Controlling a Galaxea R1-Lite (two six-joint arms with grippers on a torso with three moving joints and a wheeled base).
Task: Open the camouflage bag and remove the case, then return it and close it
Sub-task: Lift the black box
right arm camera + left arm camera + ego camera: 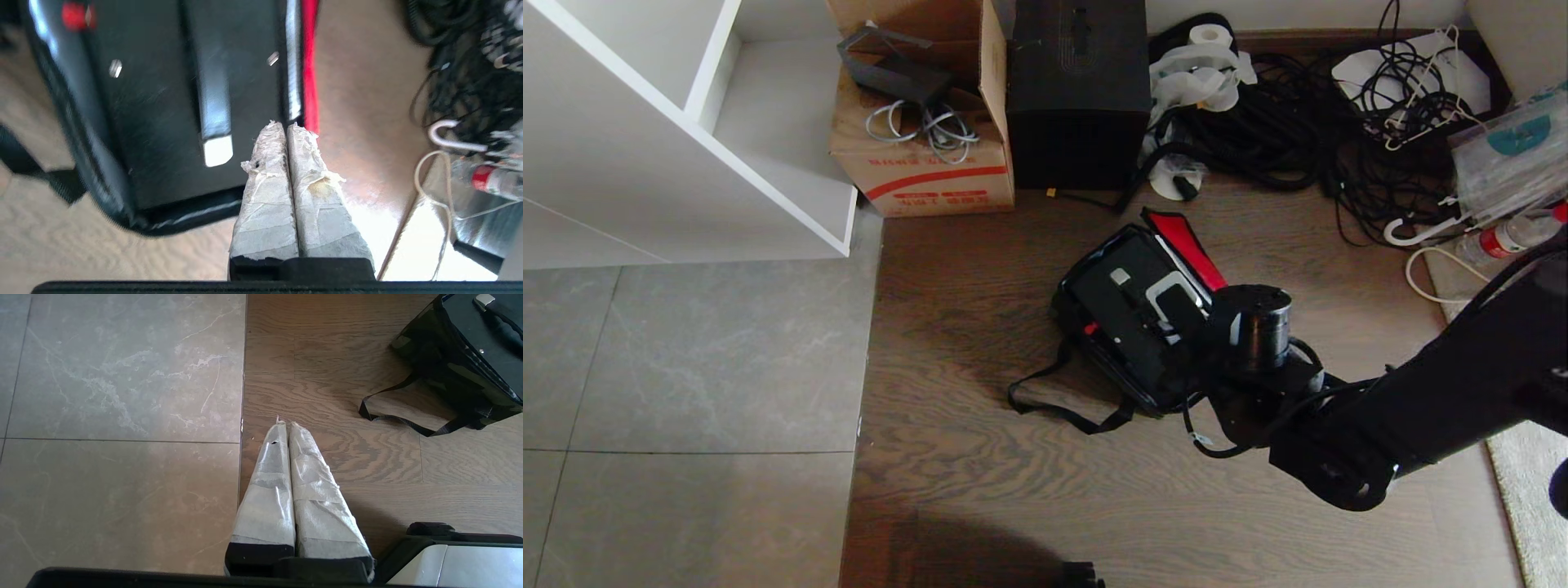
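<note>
Your right gripper (287, 126) is hovering just over the open camouflage bag (1072, 314), its taped fingers (267, 192) pressed together and pinching nothing. The tips are sitting above the case's far edge, next to the bag's red lid lining (1186, 245) and just beside the silver end of the handle (212, 110).

The bag is lying on the wood floor (980, 474), near the seam where the boards are meeting the grey tiles (686, 367), with its lid folded back and the black case (1123, 314) lying flat inside it — the small red latch (75, 16) is showing at one corner. A black strap (1054, 400) is trailing off the bag across the boards.

Your left gripper (286, 424) is hanging low over that seam, well apart from the bag — its taped fingers are closed together too, and it is holding nothing.
</note>
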